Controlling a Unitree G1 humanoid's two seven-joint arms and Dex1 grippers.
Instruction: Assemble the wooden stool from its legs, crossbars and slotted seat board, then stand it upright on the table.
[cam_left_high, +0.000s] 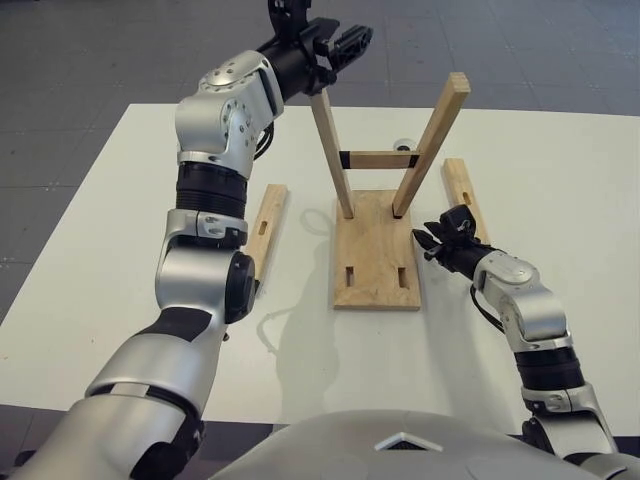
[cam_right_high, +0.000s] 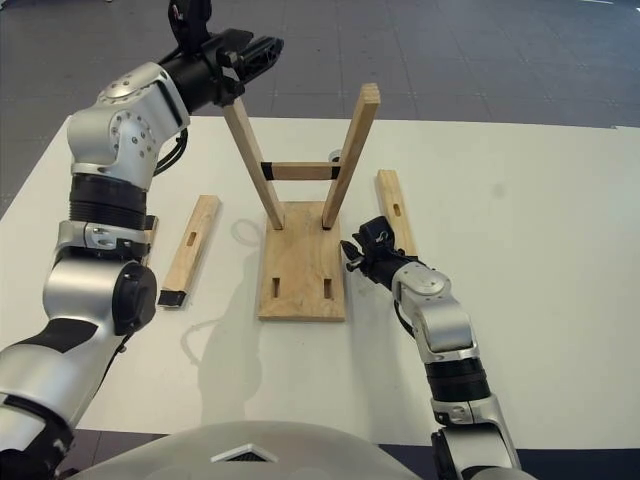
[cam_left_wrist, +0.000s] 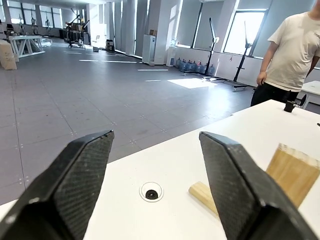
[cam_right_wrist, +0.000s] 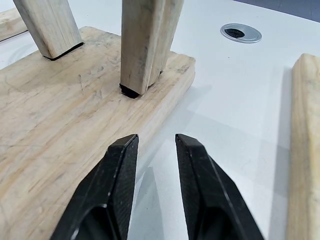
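partly behind left arm (cam_left_high: 210, 190), loose leg (cam_left_high: 271, 208)

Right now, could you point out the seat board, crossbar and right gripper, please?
seat board (cam_left_high: 375, 255), left eye view, centre
crossbar (cam_left_high: 380, 159), left eye view, middle
right gripper (cam_right_wrist: 156, 141), right wrist view, between fingertips

One seat board (cam_left_high: 375, 265) just beside the right gripper (cam_right_wrist: 156, 141), two legs (cam_left_high: 331, 150) (cam_left_high: 430, 145) standing in it, tops near the left gripper (cam_left_wrist: 155, 139), one crossbar (cam_left_high: 380, 159) between them, two loose legs (cam_left_high: 266, 225) (cam_left_high: 463, 195) flat on one table (cam_left_high: 560, 200), one just past the right gripper, and two empty slots (cam_left_high: 353, 274) (cam_left_high: 401, 274).
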